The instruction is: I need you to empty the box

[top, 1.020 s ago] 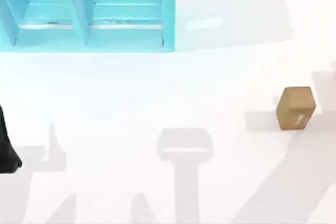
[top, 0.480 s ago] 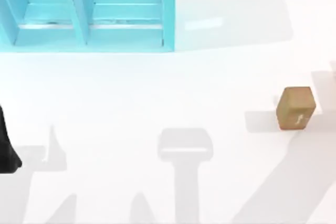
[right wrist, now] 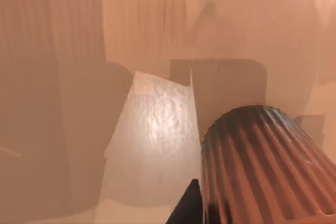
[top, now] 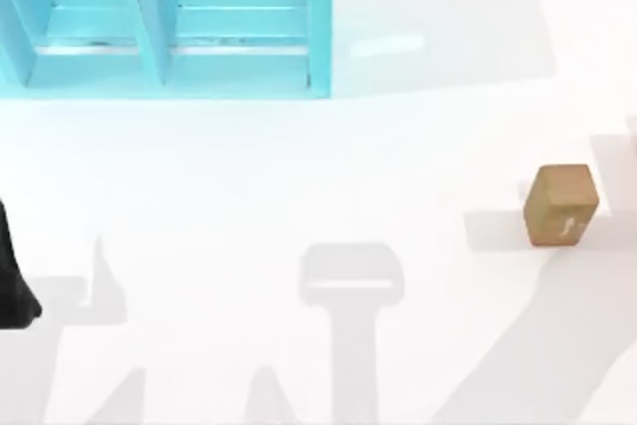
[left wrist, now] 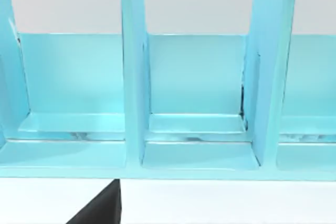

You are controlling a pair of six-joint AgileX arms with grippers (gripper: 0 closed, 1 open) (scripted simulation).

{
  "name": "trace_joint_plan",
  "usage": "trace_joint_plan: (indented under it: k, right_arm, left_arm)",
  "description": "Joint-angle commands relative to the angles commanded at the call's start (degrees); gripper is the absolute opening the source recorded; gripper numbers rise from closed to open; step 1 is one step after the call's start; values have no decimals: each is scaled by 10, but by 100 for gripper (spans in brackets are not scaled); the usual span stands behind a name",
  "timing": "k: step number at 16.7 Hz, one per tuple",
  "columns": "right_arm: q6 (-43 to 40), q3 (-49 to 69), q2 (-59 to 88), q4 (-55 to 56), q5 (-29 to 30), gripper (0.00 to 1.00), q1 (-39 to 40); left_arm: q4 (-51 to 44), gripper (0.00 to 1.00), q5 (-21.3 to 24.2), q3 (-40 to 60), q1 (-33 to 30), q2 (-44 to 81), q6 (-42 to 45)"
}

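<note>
A tall cyan plastic rack with upright dividers (top: 169,22) stands at the far left of the white table (top: 299,176). Its bays look bare.

The small brown cardboard box (top: 561,205) sits at the right side, well apart from the rack and slightly turned.

The left arm (top: 12,281) is parked at the left edge. The left gripper (left wrist: 102,208) faces the rack, and I cannot tell its state.

The box is to the right, so the right arm is likely nearer.

In the right wrist view, a dark ribbed cylinder (right wrist: 262,166) lies close against brown surfaces, perhaps the box's inside. A dark sliver there is probably the right gripper (right wrist: 186,205), and I cannot tell whether it grips anything.

Count: one rack, one box, one cylinder.
</note>
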Motion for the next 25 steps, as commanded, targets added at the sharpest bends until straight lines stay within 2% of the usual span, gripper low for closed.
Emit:
trace_joint_plan:
  k: [6,9,13,16,21,25]
  right_arm:
    - [14,131,4,-36,-16,0,53]
    - [10,206,9,-124,-17,0,57]
    - [-2,269,5,-249,-6,0,19]
    - [-5,279,-2,-291,1,0,-5]
    - [-3,277,0,-291,0,0,-4]
    - [53,227,-22,-263,1,0,53]
  left_arm:
    - [0,100,0,0,0,0,0]
    - [0,100,0,0,0,0,0]
    - [0,100,0,0,0,0,0]
    - [0,100,0,0,0,0,0]
    - [0,100,0,0,0,0,0]
    - [0,100,0,0,0,0,0]
